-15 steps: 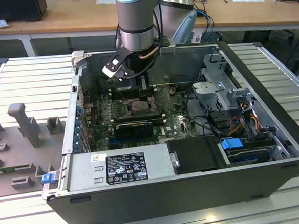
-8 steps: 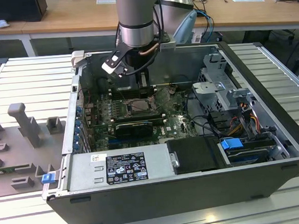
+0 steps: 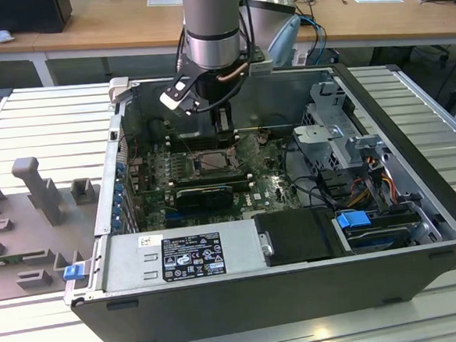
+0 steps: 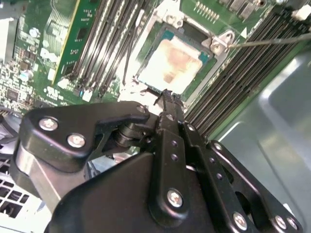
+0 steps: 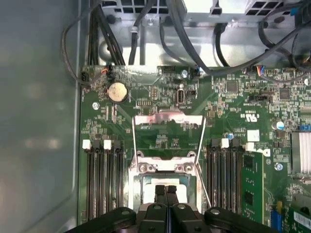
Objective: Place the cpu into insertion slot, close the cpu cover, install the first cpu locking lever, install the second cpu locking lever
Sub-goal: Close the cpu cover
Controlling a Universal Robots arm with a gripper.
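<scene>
Ribbed aluminium bench (image 3: 44, 113), open PC case (image 3: 299, 299) sitting on it. I'm hovering the gripper (image 4: 167, 97) just over the cpu (image 4: 171, 65), fingers pressed together, gripping nothing. Chip's lying in the insertion slot (image 5: 137, 187); cpu cover (image 5: 167, 120) is standing open. I'm reading this as the cover step, calling for a gentle push on the frame, clear of the chip.
</scene>
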